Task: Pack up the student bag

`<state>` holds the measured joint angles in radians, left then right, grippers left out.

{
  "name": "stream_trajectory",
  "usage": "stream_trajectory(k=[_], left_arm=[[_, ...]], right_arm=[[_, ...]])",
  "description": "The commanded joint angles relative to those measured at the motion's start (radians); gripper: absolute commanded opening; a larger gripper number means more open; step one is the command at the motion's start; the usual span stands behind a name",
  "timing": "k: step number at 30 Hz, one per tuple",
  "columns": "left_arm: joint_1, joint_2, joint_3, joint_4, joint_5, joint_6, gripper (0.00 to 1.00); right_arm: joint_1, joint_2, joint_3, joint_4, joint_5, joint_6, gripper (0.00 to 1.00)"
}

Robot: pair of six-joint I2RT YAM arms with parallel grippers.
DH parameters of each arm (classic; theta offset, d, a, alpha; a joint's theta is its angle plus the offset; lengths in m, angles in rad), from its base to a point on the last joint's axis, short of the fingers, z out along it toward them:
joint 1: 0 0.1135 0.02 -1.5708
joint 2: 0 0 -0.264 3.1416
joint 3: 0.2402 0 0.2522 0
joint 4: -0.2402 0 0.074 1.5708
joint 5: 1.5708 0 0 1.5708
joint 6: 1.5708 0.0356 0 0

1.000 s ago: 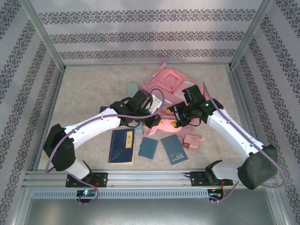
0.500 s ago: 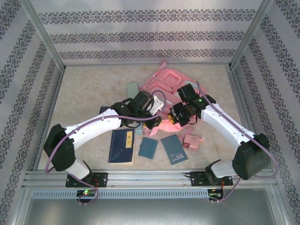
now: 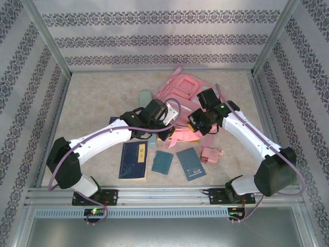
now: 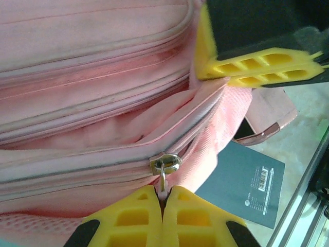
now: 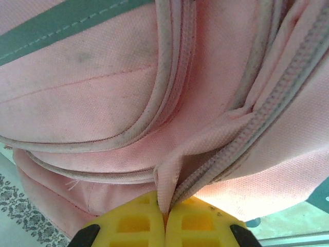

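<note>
The large pink fabric student bag (image 3: 181, 90) lies flat on the beige stone-pattern table (image 3: 97, 98), a little past its middle toward one o'clock, with both arms bent in over its near edge.

The left gripper (image 4: 162, 198) has its yellow jaws pressed together on the small metal zip pull (image 4: 164, 164), whose slider sits partway along the zip. The right gripper (image 5: 165, 208) is just as tightly closed, pinching a fold of the bag's pink cloth right beside the zip teeth. I judge it is holding the fabric taut while the other arm works the zip.

Packing itself looks hardly begun. Toward six o'clock of the bag, several things lie out on the table: a dark blue book with a yellow label (image 3: 134, 159), a small teal notebook (image 3: 163, 162) and a blue-grey booklet (image 3: 190, 163). A small pink pouch (image 3: 209, 155) sits at five o'clock, and a pale grey-green flat item (image 3: 145, 96) at nine o'clock. I cannot tell whether anything is inside yet. My guess is the compartment is being opened, with all the loading and the closing left to do.
</note>
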<state>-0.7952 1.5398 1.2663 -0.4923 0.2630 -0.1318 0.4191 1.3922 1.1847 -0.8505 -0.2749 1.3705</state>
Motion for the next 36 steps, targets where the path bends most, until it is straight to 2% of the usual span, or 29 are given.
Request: stream_trajectory(k=[1,19,26,27,29,31,36], left_arm=[[0.042,-0.081,-0.026,-0.08,-0.029,-0.021,0.0],[0.186,-0.093,-0.127,-0.067,-0.018,-0.059,0.0],[0.194,-0.066,-0.12,-0.051,0.017,-0.064,0.0],[0.194,-0.06,-0.113,-0.047,0.029,-0.068,0.0],[0.194,-0.046,-0.091,-0.031,0.056,-0.078,0.0],[0.193,-0.032,-0.065,-0.015,0.068,-0.095,0.0],[0.174,0.011,0.003,0.032,0.111,-0.141,0.0]], right_arm=[[-0.036,-0.033,0.038,-0.021,0.127,-0.105,0.0],[-0.106,-0.057,0.065,-0.013,0.166,-0.389,0.0],[-0.126,0.0,0.123,-0.055,0.213,-0.531,0.0],[-0.127,0.003,0.125,-0.054,0.214,-0.539,0.05],[-0.127,0.009,0.133,-0.068,0.214,-0.539,0.28],[-0.125,0.009,0.141,-0.081,0.206,-0.527,0.39],[-0.122,-0.015,0.188,-0.141,0.2,-0.495,0.43]])
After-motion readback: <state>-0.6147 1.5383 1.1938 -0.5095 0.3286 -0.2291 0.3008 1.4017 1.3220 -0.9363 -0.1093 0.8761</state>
